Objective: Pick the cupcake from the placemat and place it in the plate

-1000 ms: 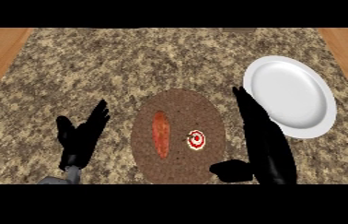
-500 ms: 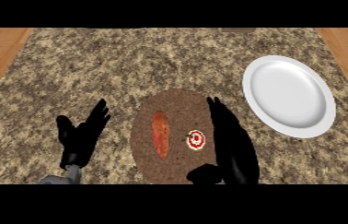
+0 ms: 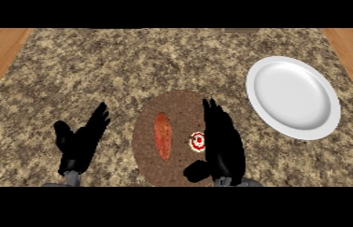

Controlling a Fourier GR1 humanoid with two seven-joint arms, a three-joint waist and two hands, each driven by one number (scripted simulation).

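A small cupcake (image 3: 198, 141) with a red and white ringed top sits on the right part of a round brown placemat (image 3: 176, 114). My right hand (image 3: 222, 144) stands over the mat just right of the cupcake, fingers straight and pointing away, thumb below near the mat's lower edge; it looks to touch the cupcake's right side. The white plate (image 3: 293, 96) lies on the counter to the right, apart from the mat. My left hand (image 3: 79, 142) rests open at the lower left, fingers up.
An orange carrot (image 3: 163, 136) lies lengthwise on the left part of the placemat. The speckled stone counter (image 3: 138, 62) stretches to the far edge, with wooden floor strips at both upper corners.
My right hand has moved left from beside the plate onto the placemat, up to the cupcake's right side. The plate now shows whole. The left hand has stayed still.
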